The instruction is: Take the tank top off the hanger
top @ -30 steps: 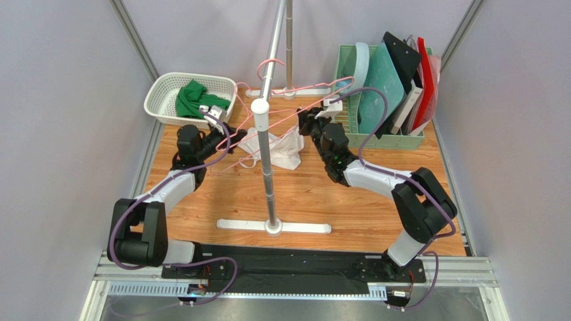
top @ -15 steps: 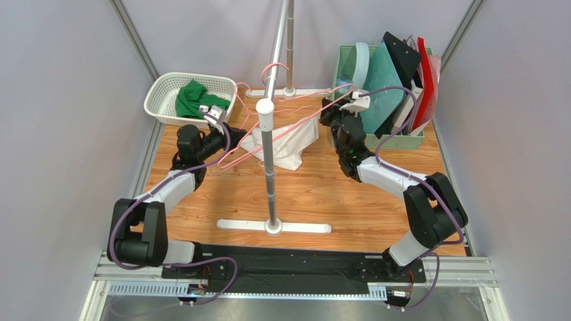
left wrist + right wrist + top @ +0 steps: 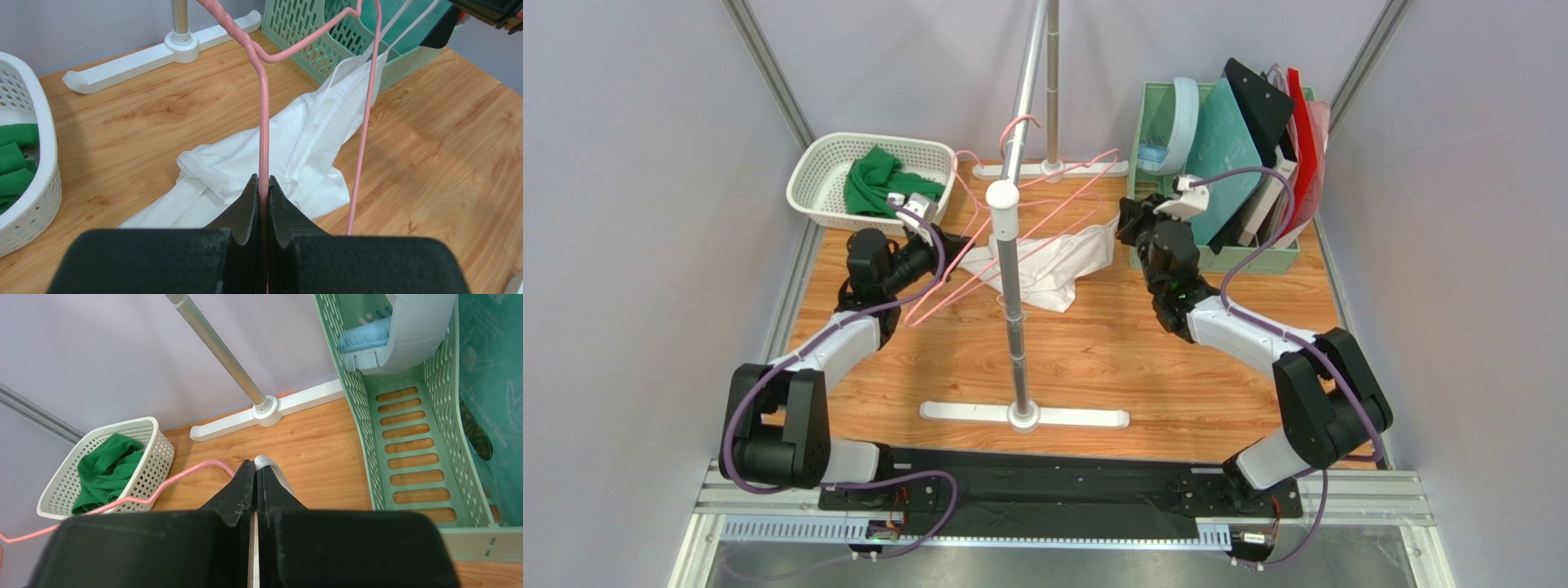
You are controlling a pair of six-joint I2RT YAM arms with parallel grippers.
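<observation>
3 grey walls (image 3: 621,184); tank top (image 3: 1044,263) on wood tbl (image 3: 1112,355).

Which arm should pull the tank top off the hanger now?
Right, probably. The right gripper is shut on the tank top, holding it taut; the left gripper is clamped on the hanger wire, anchoring it.
</observation>
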